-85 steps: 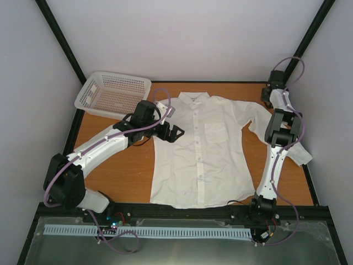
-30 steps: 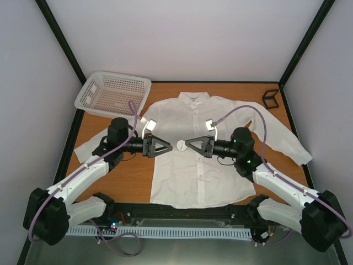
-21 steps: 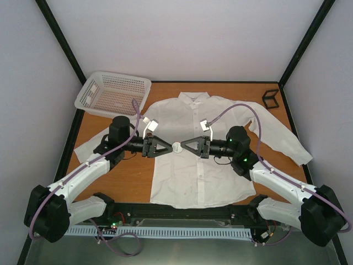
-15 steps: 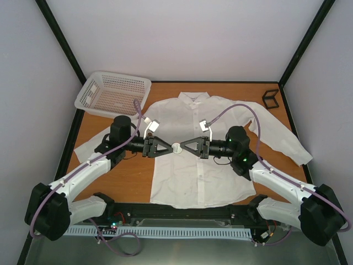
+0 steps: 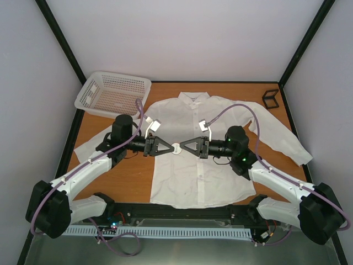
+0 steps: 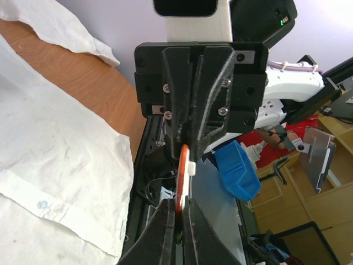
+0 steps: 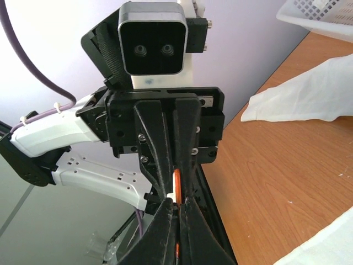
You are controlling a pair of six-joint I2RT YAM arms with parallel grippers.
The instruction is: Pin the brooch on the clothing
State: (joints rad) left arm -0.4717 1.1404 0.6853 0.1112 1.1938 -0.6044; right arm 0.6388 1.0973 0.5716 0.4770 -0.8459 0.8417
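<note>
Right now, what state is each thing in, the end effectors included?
brooch: held aloft, gripped from both sides, not pinned
shirt: laid flat, front up, buttoned
left end effector: shut on brooch
right end effector: shut on brooch
basket: upright

Both arms reach inward, elbows out, forearms held level above the shirt (image 5: 193, 176). The left end effector (image 5: 170, 147) and right end effector (image 5: 182, 147) meet tip to tip over its chest, each clamped on an opposite edge of the brooch (image 5: 176, 148).
</note>
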